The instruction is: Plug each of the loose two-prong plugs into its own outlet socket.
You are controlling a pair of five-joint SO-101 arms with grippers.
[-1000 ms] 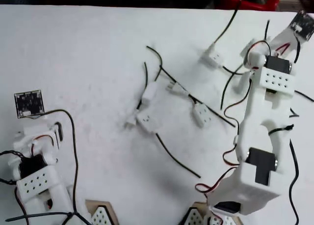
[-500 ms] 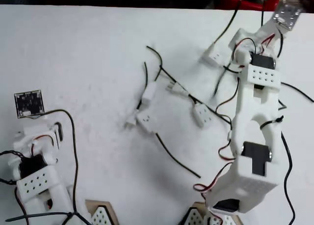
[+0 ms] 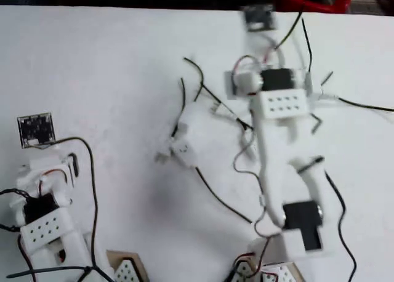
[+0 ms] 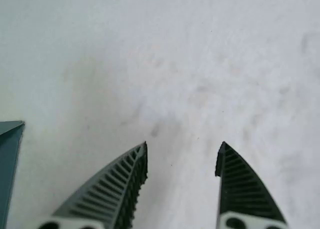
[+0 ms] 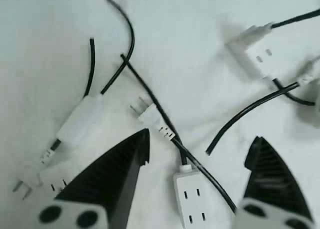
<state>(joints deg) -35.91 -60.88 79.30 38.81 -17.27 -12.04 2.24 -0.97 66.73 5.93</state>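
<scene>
Right hand point(image 5: 200, 139) gapes over plug point(image 5: 152, 118), prongs facing away from socket point(image 5: 192, 195).

Right arm point(image 3: 280, 103) has swung left across the table point(image 3: 92, 60); its gripper point(image 5: 201, 136) now hangs above the middle plug point(image 5: 150, 116) and socket point(image 5: 191, 194).

the left arm point(image 3: 43, 223) is sitting folded close to its base at the near left corner of the high view, with its wrist point(image 3: 43, 177) tucked in above it. the left gripper point(image 4: 183, 146) is pointing down with its two ribbed fingers point(image 4: 122, 189) spread apart, holding nothing between them. the right arm point(image 3: 280, 153) is lying stretched far out from its base at the near edge, its forearm running straight away to its own wrist, which is sitting crosswise to it. the right gripper point(image 5: 201, 135) is facing down with its dark fingers gaping wide and gripping nothing.
</scene>
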